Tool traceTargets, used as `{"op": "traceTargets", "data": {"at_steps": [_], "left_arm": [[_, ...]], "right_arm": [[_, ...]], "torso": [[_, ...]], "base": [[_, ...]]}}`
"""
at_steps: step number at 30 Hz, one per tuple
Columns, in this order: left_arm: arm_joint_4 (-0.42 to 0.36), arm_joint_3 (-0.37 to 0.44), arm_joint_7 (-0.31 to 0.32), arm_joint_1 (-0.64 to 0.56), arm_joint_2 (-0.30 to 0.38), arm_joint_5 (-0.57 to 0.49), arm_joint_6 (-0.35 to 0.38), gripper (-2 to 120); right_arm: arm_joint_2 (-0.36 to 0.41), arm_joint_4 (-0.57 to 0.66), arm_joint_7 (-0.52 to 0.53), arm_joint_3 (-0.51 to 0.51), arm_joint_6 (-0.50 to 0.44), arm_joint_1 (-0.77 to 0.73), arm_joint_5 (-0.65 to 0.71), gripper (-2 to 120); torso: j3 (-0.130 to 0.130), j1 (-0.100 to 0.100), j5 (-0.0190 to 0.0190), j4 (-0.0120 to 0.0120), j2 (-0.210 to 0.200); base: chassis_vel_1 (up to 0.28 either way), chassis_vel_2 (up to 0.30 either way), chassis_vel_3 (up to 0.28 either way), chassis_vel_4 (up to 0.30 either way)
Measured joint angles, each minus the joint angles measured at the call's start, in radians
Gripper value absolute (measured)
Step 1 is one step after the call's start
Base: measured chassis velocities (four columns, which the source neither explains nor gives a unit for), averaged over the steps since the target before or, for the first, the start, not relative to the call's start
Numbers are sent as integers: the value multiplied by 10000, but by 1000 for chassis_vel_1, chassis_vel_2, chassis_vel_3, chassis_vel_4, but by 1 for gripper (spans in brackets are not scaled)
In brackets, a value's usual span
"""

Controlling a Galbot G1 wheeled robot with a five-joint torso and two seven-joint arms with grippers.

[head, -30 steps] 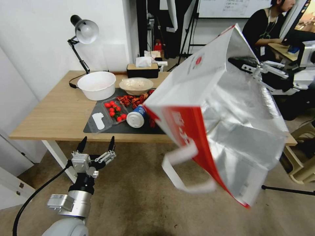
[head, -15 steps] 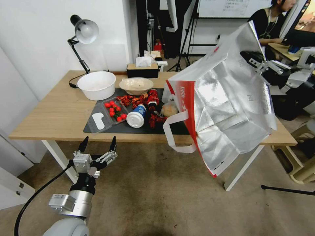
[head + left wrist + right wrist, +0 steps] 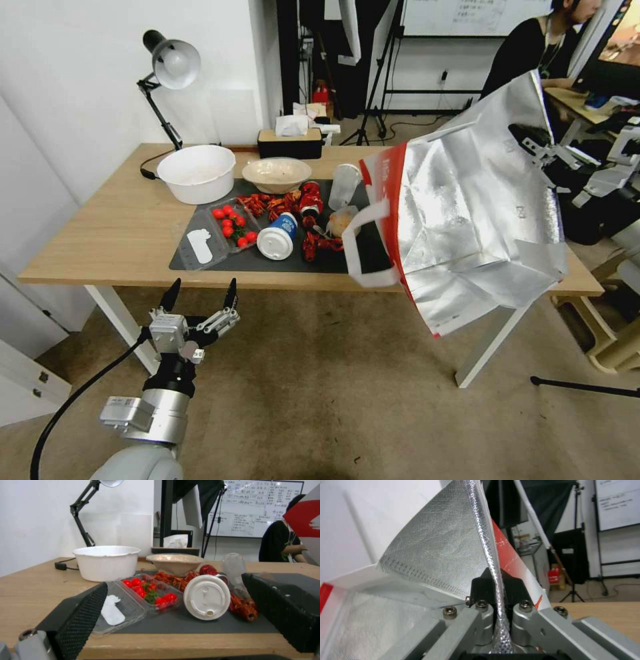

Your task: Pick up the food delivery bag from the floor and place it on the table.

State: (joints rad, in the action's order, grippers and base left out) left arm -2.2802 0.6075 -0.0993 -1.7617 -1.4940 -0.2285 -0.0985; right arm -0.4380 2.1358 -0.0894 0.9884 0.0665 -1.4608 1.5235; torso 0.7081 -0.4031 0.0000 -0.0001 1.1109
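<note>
The food delivery bag hangs tilted in the air over the right end of the table, its silver foil lining facing me and a red side panel on its left. A white strap handle dangles over the dark grey mat. My right gripper is shut on the bag's upper rim; the right wrist view shows the right gripper pinching the foil edge of the bag. My left gripper stands open and holds nothing, at about tabletop height just before the table's front edge.
On the table stand a white bowl, a beige bowl, a tomato tray, a tipped blue cup, red crayfish, a clear cup, a tissue box and a desk lamp.
The bag has swung right and away from me to over the table's right end, turning its foil lining toward me. My right gripper went right with it. The left arm has stayed put.
</note>
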Motion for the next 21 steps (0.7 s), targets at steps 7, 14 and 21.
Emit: {"op": "traceTargets", "data": {"at_steps": [7, 14, 21], "left_arm": [[18, -19, -14, 2, -4, 9, -10, 100], [37, -30, -24, 6, -11, 15, -25, 100], [61, -42, -38, 7, -14, 21, -43, 100]], "right_arm": [[-40, -199, 161, -24, 29, 12, -106, 0], [-76, -334, 215, -37, 83, 15, -181, 0], [-179, -531, 301, -187, 110, 62, -428, 0]], "torso": [[0, 1, 0, 0, -1], [-1, 1, 0, 0, -1], [-1, 1, 0, 0, -2]], "base": [[0, 0, 0, 0], [0, 0, 0, 0], [0, 0, 0, 0]]}}
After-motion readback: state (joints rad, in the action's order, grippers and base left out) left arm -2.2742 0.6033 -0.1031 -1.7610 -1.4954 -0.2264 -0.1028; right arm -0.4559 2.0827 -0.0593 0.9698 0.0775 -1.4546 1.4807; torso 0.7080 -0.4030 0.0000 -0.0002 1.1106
